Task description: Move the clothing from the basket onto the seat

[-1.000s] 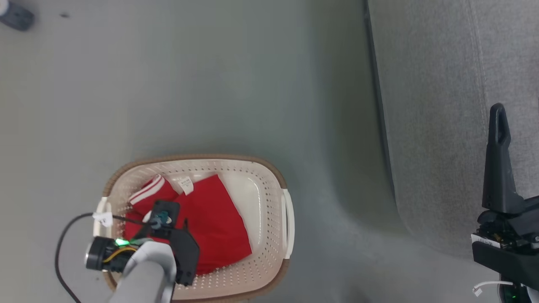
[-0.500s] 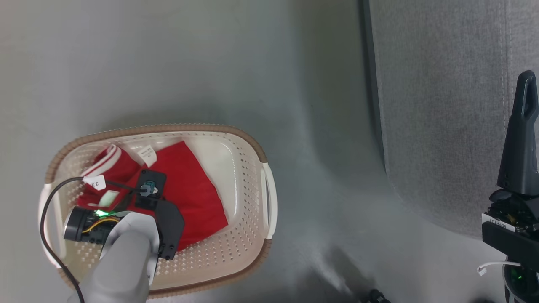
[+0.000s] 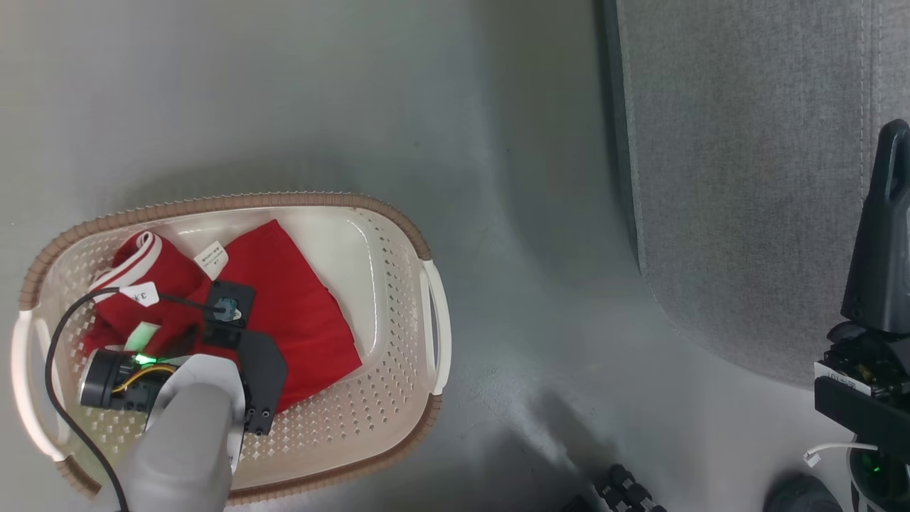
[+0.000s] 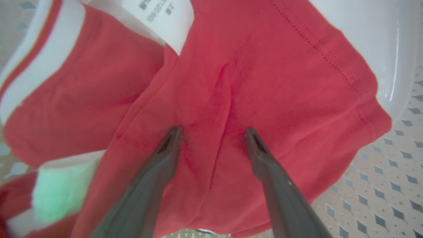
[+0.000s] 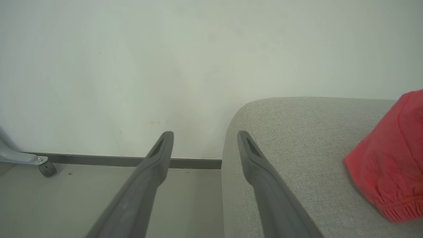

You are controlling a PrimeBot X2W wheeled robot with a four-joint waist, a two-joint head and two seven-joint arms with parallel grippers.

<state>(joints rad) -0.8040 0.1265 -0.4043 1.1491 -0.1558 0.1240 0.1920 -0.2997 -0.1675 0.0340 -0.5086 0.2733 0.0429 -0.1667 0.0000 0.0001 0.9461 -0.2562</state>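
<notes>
- Soft red clothing (image 3: 306, 313) lies crumpled in the oval basket (image 3: 387, 427) with little holes.
- Left tool (image 4: 213, 132) — wide open, tips on the cloth.
- Right tool (image 5: 205, 135) — wide open, empty, by the fuzzy grey seat (image 5: 297, 132).

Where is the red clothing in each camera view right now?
Head view: clothing in the basket, lower left.
Left wrist view: clothing across the centre, at the open left end effector.
Right wrist view: one red garment on the seat, right edge.
Shared landmark: the clothing's white tag, head and left wrist views.
</notes>
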